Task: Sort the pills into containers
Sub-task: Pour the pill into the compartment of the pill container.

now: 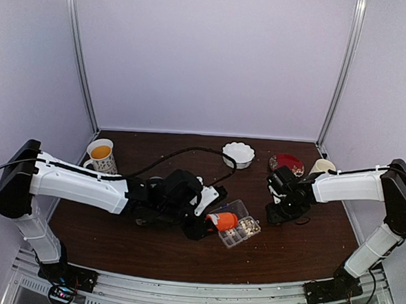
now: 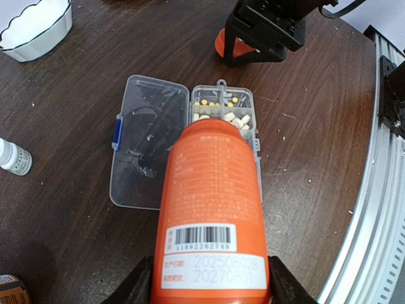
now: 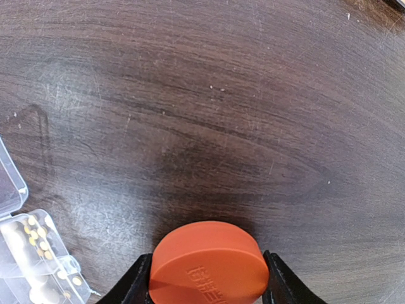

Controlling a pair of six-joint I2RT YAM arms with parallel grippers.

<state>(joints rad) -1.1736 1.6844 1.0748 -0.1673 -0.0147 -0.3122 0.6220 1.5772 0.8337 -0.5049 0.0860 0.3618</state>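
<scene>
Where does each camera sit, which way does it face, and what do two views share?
Top: above, behind the bases, looking down at the table; left arm and right arm show.
Left wrist: on the left arm, looking along the bottle in its jaws toward the open box.
Right wrist: on the right arm, looking down at the table; its jaws grip the cap.
Shared: both wrist views show box and cap.

White shells cover the left arm and right arm; joints, cables, left gripper and right gripper are black.
</scene>
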